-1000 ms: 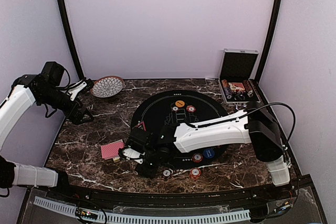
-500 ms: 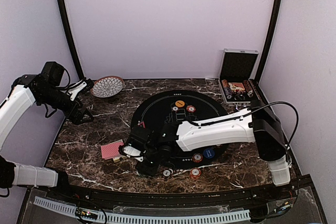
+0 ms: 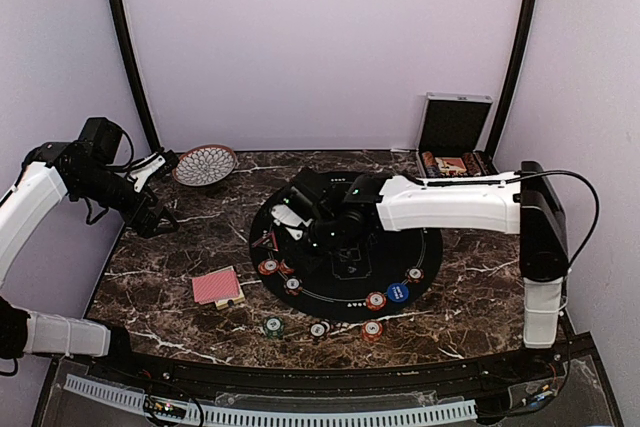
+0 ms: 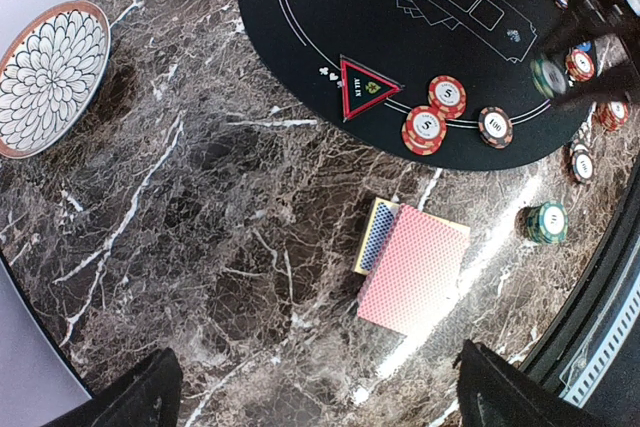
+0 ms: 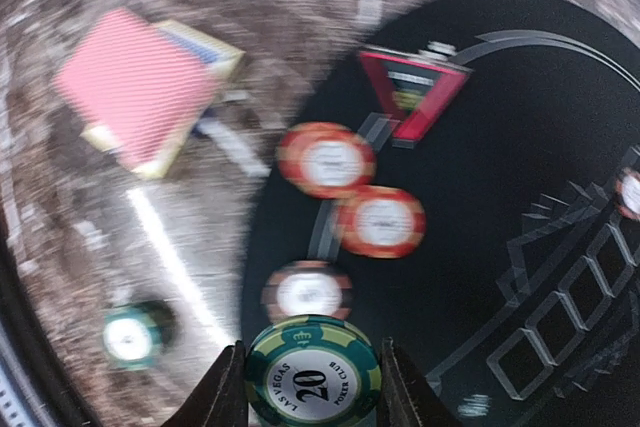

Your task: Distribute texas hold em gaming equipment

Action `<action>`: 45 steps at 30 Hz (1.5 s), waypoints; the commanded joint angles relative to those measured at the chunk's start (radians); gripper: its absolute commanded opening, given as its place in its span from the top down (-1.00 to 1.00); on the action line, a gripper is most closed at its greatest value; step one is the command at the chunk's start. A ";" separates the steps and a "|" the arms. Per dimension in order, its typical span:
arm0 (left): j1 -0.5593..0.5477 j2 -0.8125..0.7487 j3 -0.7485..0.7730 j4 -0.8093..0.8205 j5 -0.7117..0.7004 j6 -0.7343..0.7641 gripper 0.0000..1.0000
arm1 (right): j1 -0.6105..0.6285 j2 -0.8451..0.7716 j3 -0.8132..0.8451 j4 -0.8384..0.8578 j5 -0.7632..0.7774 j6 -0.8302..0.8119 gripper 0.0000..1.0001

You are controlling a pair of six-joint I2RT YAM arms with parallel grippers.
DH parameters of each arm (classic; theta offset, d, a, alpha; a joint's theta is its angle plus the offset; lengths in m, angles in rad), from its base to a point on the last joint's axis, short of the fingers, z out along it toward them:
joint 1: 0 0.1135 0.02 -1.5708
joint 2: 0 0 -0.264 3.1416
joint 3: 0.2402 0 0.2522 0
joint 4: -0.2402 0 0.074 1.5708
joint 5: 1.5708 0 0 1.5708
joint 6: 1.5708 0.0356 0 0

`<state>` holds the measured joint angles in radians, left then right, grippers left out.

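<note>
The right end effector [image 5: 313, 397] is gripping one green poker chip [image 5: 313, 372] marked 20. Its two fingers are closed only partly, pressing on the chip's opposite edges, so the chip is lying flat and can be set down face up. It is hanging above the near-left part of the black poker mat [image 4: 330, 7], over the place where two red chips [image 4: 435, 112] and a darker chip [image 4: 494, 127] are lying in a row just inside the rim. I am judging that the green chip is going to join the chips at the far side of the mat, as one player's share.

Another green chip [image 4: 545, 222] is resting on the marble desk [image 4: 200, 247], outside the mat. The red-backed cards [image 4: 415, 267] are sitting in a stack on the desk near the mat's edge, with a blue-backed piece showing at one side.

The left end effector [image 4: 320, 402] is standing fully open and holding nothing, high over the left side of the desk near the patterned bowl [image 4: 50, 77]. It seems to be keeping out of the right arm's way while watching the cards.
</note>
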<state>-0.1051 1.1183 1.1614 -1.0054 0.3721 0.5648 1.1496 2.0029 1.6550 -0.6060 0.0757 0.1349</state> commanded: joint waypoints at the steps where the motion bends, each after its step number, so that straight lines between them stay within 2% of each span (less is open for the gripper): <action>1: -0.002 -0.021 0.006 -0.028 -0.004 0.012 -0.98 | -0.124 0.007 0.002 -0.005 0.088 0.050 0.92; 11: -0.003 -0.013 0.010 -0.026 -0.006 0.011 -0.98 | -0.318 0.144 0.080 0.026 0.129 0.093 0.92; 30: -0.002 -0.009 0.008 -0.024 -0.008 0.009 -0.98 | -0.453 0.361 0.279 0.035 0.130 0.081 0.90; 32: -0.003 -0.010 0.008 -0.024 -0.010 0.009 -0.98 | -0.457 0.389 0.318 0.018 0.130 0.078 0.85; 37: -0.002 -0.013 0.005 -0.025 -0.010 0.009 -0.98 | -0.462 0.414 0.346 0.010 0.122 0.081 0.44; 39: -0.002 -0.012 0.003 -0.025 -0.011 0.009 -0.98 | -0.462 0.411 0.351 0.008 0.119 0.083 0.33; 45: -0.003 -0.009 0.006 -0.024 -0.007 0.007 -0.98 | -0.462 0.376 0.319 0.023 0.118 0.085 0.29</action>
<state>-0.1051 1.1179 1.1614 -1.0054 0.3576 0.5652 0.6914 2.3959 1.9774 -0.5884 0.1982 0.2150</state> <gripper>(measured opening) 0.988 0.394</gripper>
